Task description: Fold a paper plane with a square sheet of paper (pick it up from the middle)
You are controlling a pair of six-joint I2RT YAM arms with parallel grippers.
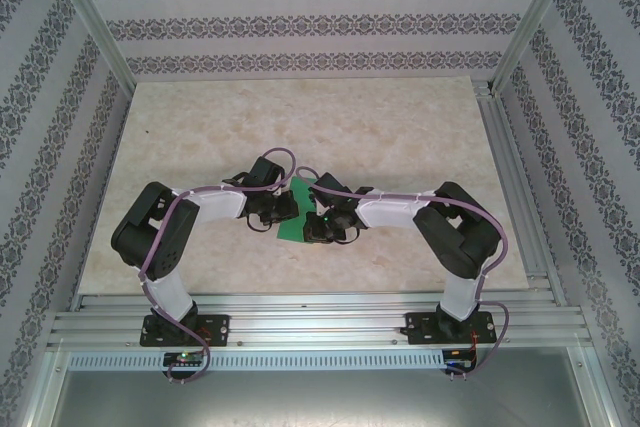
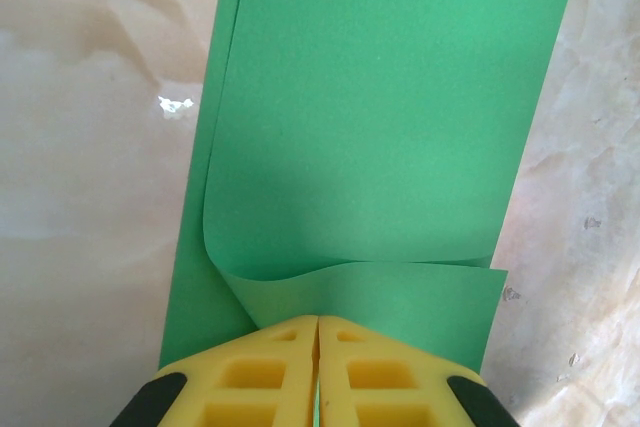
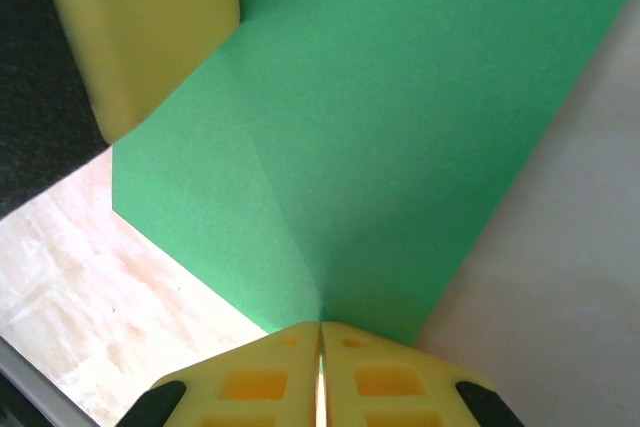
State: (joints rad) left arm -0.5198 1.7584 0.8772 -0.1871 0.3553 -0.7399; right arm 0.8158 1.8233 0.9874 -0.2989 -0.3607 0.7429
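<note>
The left fingers (image 2: 298, 339) and right fingers (image 3: 300, 343) each pinch the green paper (image 2: 370, 127) at their tips. Paired grips likely steady the fold.

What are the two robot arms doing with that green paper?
They are folding it into a paper plane. The left hand and the right hand have met in the middle of the table, and each is pinched shut on the green paper. The paper is folded over, with one layer curling above the other. It does not look like a plane yet.
</note>
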